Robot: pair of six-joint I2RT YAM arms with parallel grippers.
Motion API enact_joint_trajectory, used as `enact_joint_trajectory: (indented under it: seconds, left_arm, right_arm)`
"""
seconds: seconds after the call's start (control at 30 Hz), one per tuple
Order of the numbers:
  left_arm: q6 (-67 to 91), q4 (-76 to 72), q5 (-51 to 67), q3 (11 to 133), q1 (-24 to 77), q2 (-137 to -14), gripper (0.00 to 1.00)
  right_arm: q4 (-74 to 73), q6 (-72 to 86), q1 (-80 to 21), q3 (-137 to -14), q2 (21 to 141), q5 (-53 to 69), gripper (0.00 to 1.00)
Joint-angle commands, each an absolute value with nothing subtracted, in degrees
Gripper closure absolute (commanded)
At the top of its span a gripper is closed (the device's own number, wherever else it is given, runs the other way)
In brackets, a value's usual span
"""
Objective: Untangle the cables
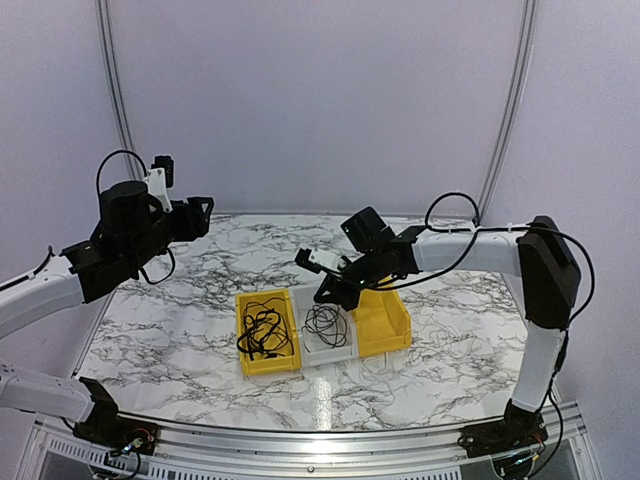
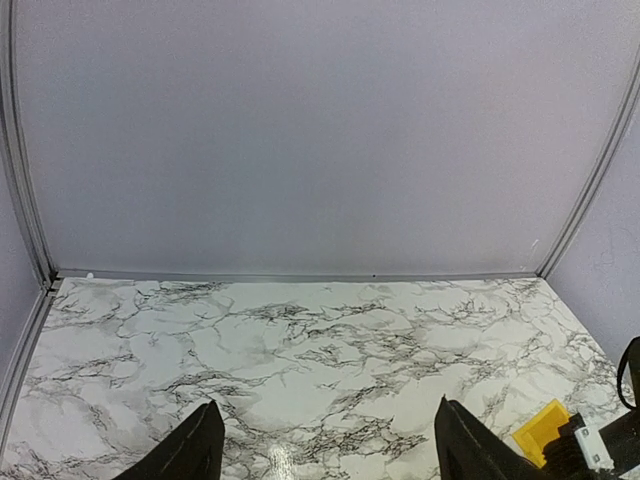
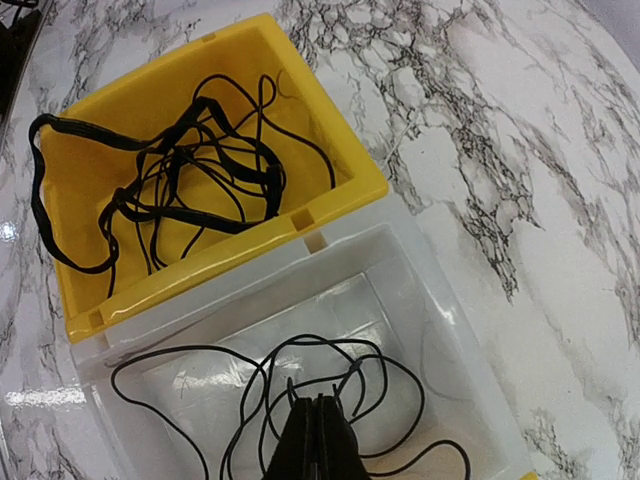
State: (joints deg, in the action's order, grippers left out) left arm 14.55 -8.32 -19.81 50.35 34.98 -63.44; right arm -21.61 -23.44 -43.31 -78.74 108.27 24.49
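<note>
Your left arm is raised well above the table's (image 1: 160, 330) left side. Its forearm climbs from the low left, and the left gripper (image 1: 195, 215) is held about level, facing the back wall. In its wrist view the fingers (image 2: 195, 455) stand wide apart with nothing between them; beyond are marble and the back wall.

Your right arm rises from its base to a high elbow at the right. The forearm then runs leftward to the middle, and the wrist is tipped down over the clear bin (image 3: 440, 310). The right gripper (image 3: 318, 402) has its fingers pressed together well above that bin's floor.

The cables are in two lots. A coil of thin black loops (image 3: 395, 375) lies in the clear bin, curling round the right gripper, and its strands meet the fingertips. You cannot tell whether one of them is pinched.

The black tangle (image 3: 190, 170) sits in the yellow bin (image 3: 330, 205), which touches the clear one on the left. One of its bands hangs over the yellow bin's outer wall. The tangle is near the right gripper and well apart from the left.

A second yellow bin (image 1: 385, 320) sits against the clear bin's other side.
</note>
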Motion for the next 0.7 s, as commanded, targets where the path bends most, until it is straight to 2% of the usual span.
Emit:
enact_joint_trajectory:
  seconds: [0.0, 0.23, 0.37, 0.5, 0.67]
  left_arm:
    - [14.59, -8.87, -18.57, 49.83, 34.98, -63.63, 0.25]
    - [14.68, -8.88, -18.26, 49.84, 34.98, -63.72, 0.25]
    - [14.79, -8.88, -18.11, 49.83, 34.98, -63.82, 0.25]
    - [14.69, -8.9, -18.13, 49.81, 34.98, -63.93, 0.25]
    - [14.76, -8.88, -18.11, 49.83, 34.98, -64.12, 0.25]
  right_arm:
    - [-22.77, -25.1, -46.13, -81.48, 109.65, 18.04, 1.0]
    - [-27.21, -26.14, -48.25, -83.81, 110.87, 18.32, 0.98]
    - [-28.27, -25.37, -48.23, -84.3, 109.49, 20.54, 0.88]
    - [-29.78, -26.0, -48.25, -84.97, 106.76, 17.26, 0.75]
    - [-31.9, -27.37, -48.2, -83.32, 101.85, 14.26, 0.74]
